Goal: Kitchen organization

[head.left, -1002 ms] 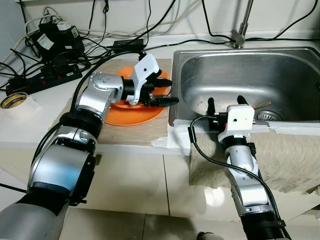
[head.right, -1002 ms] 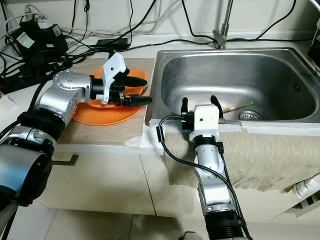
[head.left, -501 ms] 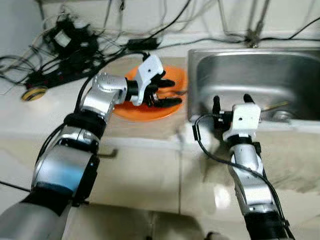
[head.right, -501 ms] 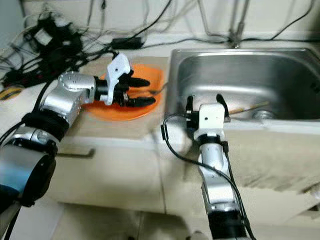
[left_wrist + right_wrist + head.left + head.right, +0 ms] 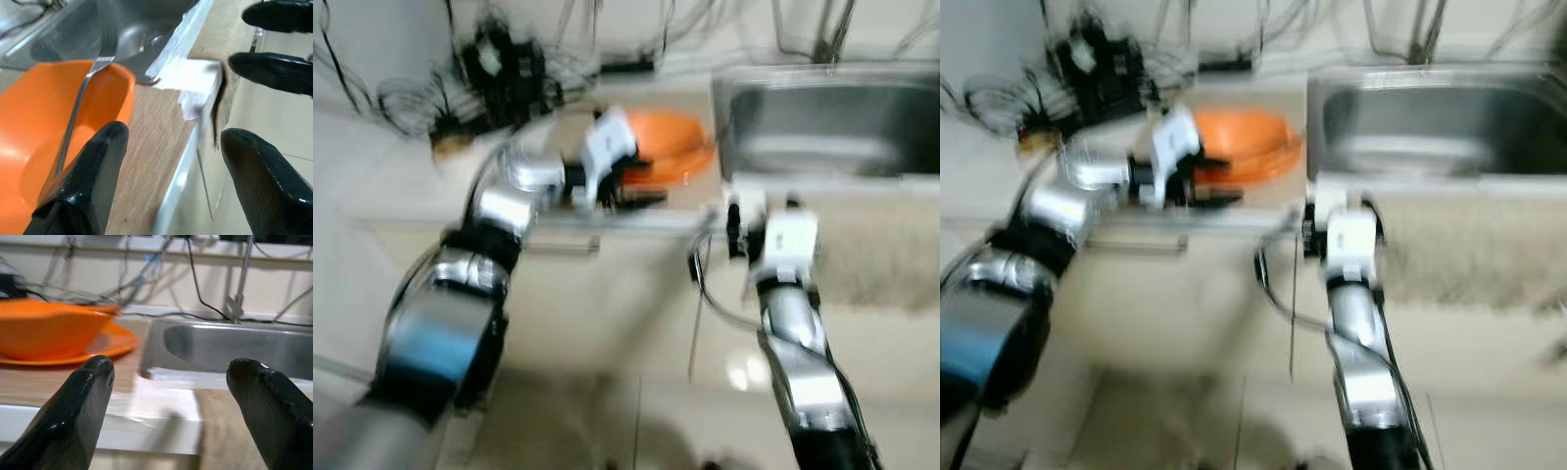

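Head views are blurred. A light counter [image 5: 401,166] runs across the scene with a steel sink [image 5: 1430,117] set into its right part. On a wood-toned patch of the counter just left of the sink sits an orange bowl [image 5: 671,137] on an orange plate [image 5: 105,345], with a metal fork [image 5: 73,122] leaning inside the bowl, its head sticking out over the rim. A tangle of black cables and a power strip [image 5: 504,73] lies at the back left of the counter. A beige cloth [image 5: 1459,250] hangs over the front edge below the sink.

The left tool [image 5: 631,186] hovers at the counter's front edge, just beside the bowl, fingers [image 5: 93,171] spread apart and holding nothing. The right tool [image 5: 759,211] is in front of the counter's edge near the sink's left corner, its fingers [image 5: 78,401] also parted and empty
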